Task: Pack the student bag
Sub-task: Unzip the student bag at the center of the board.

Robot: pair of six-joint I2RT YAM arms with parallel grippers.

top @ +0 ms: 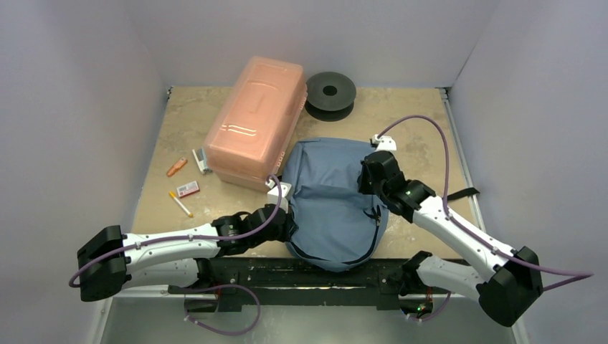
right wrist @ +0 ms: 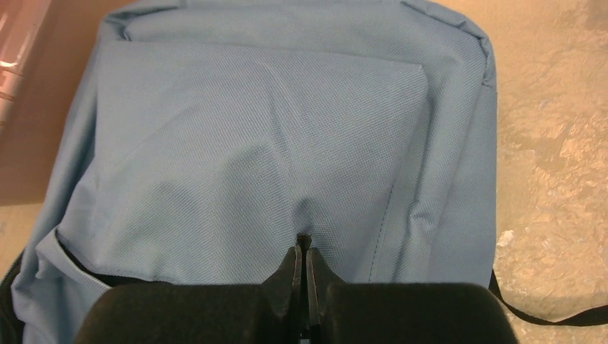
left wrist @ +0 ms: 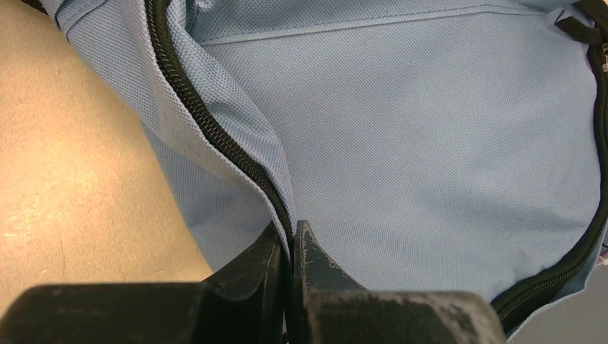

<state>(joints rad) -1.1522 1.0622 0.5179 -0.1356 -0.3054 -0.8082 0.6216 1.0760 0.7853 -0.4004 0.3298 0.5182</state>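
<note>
From above, the blue-grey backpack [top: 330, 193] lies flat in the middle of the tabletop [top: 416, 143], its rounded end reaching the near edge between the two arm bases. A pink plastic box [top: 254, 122] lies just beside its far left corner, running back toward the far edge, and a black spool [top: 330, 92] sits at the far edge beside the box. Near the left edge are a small orange object [top: 176, 167], a red and white card [top: 188, 188] and a thin yellow and white stick [top: 180, 203]. The left gripper [top: 285, 216] is at the backpack's left side and the right gripper [top: 366, 183] rests on its right side; this view does not show how the fingers stand.

In the left wrist view, the left fingers [left wrist: 315, 261] are closed together, pinching the backpack's fabric right at the black zipper [left wrist: 208, 129], which runs up and away from the fingertips. Bare tabletop shows to the left.

In the right wrist view, the right fingers [right wrist: 287, 276] are pressed shut on a small fold of the front panel, and the cloth puckers up just above the tips. A black strap [right wrist: 545, 317] trails onto the tabletop at lower right, and the pink box edge shows at upper left.
</note>
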